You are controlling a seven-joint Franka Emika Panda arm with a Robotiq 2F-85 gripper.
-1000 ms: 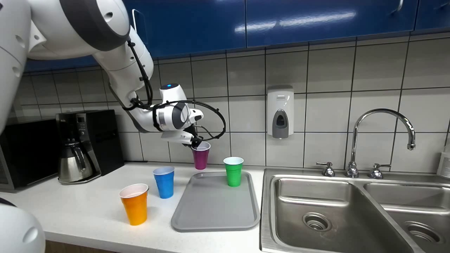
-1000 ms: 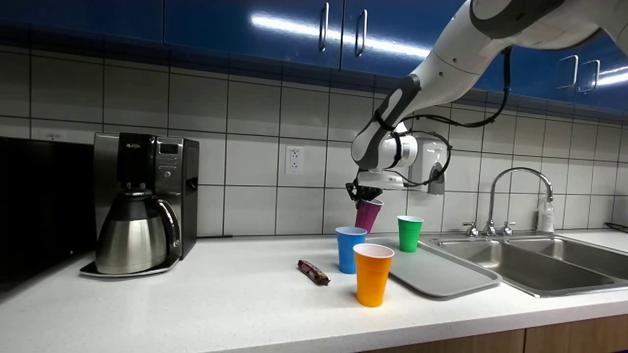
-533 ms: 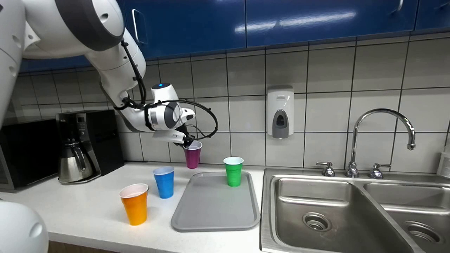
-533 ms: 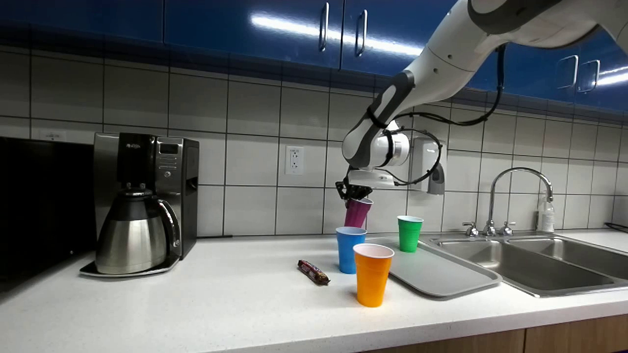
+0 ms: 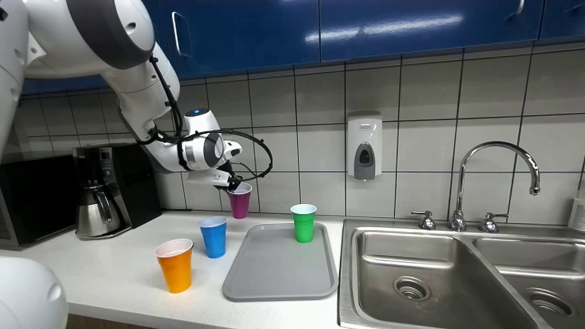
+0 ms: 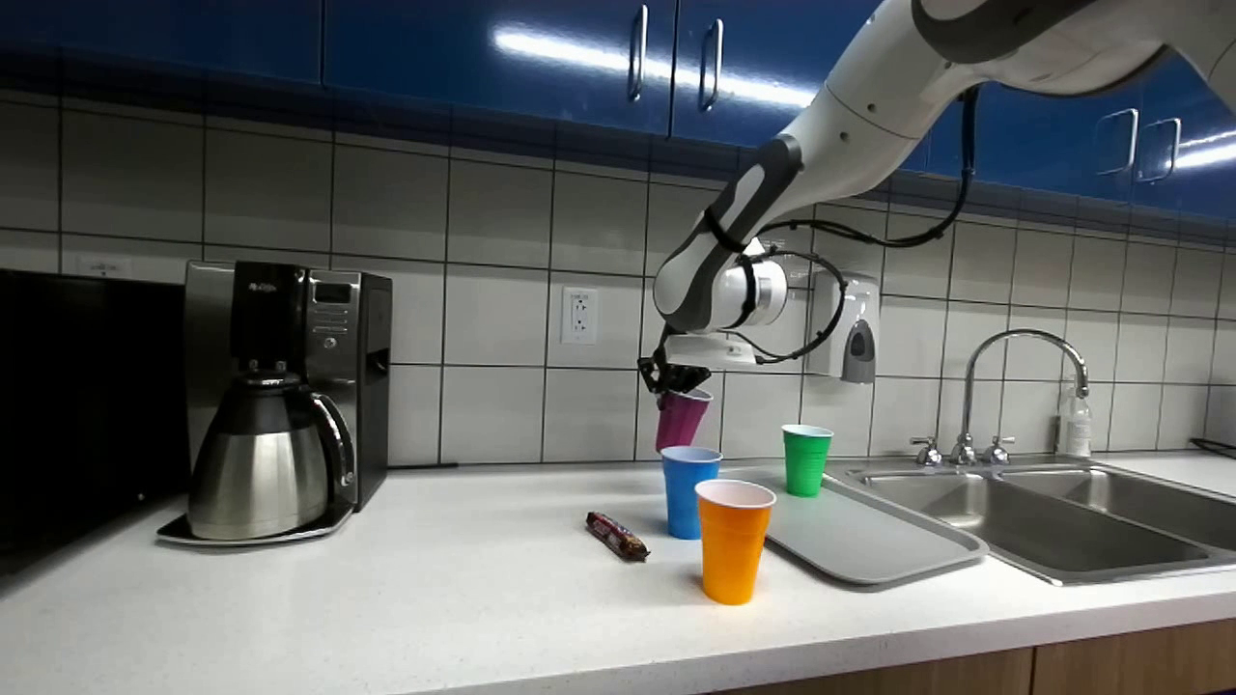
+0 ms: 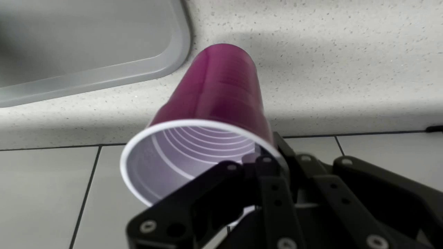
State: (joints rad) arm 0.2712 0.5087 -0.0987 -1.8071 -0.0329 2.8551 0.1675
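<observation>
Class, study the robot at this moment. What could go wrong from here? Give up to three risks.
1. The gripper pinches the purple cup at one side of its rim, and the cup hangs tilted, so it might swing or slip.
2. The blue cup stands nearby and could be knocked over.
3. The tray has a raised edge; a cup lowered onto that edge might tip.

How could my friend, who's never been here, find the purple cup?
Start at the blue cupboards up top and find the white robot arm in front of them. Follow it down to the black gripper, which pinches the purple cup by its rim. Unlike the blue cup, orange cup and green cup standing nearby, it's purple, tilted and held.
</observation>
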